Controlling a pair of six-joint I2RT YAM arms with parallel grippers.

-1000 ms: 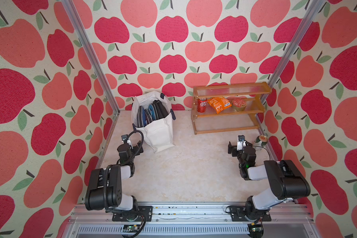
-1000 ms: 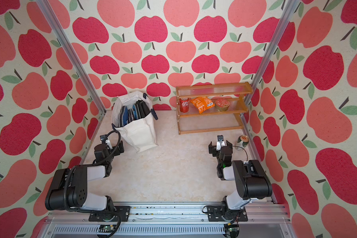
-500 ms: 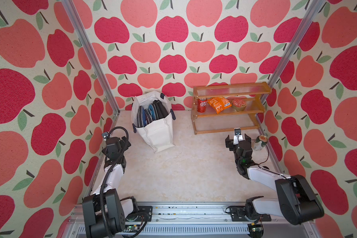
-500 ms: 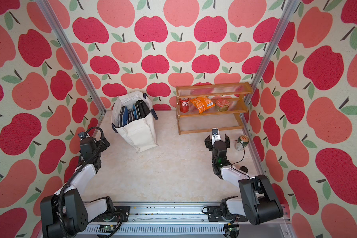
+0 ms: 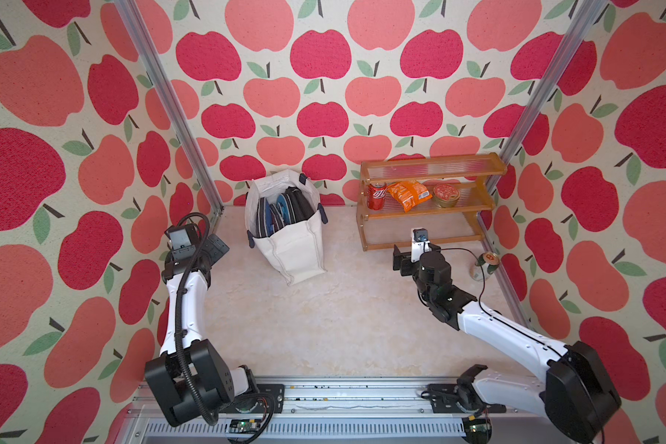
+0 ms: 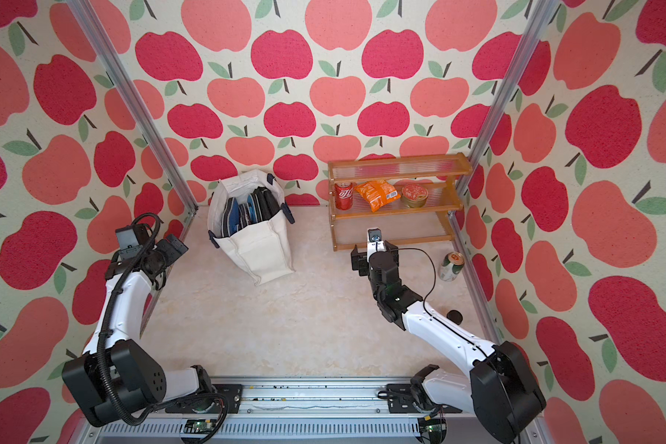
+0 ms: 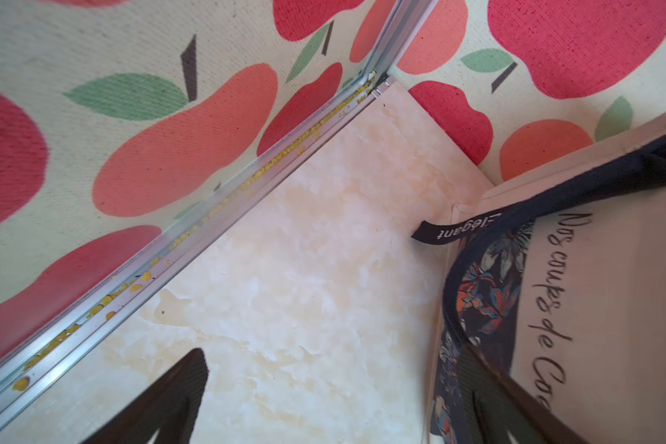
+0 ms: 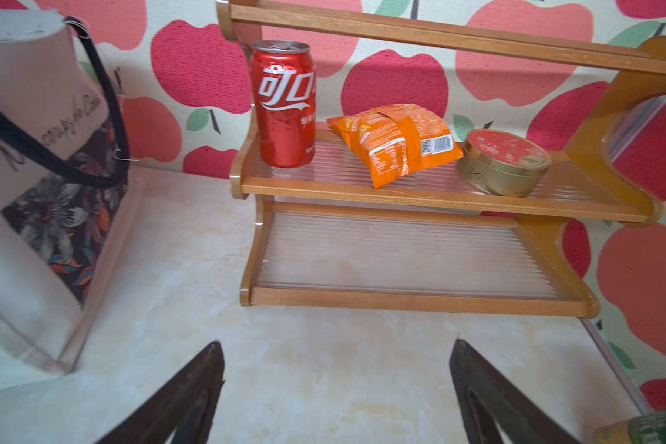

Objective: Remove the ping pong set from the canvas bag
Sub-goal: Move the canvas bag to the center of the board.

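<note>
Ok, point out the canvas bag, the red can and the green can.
canvas bag (image 5: 302, 251): in a top view, on its front cloth wall.
red can (image 8: 284, 111): right wrist view, on its label.
green can (image 6: 451, 267): in a top view, on its side.

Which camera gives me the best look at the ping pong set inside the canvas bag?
The top views: both look down into the open canvas bag, where the ping pong set stands on edge. Both wrist views show only the bag's outside.
</note>
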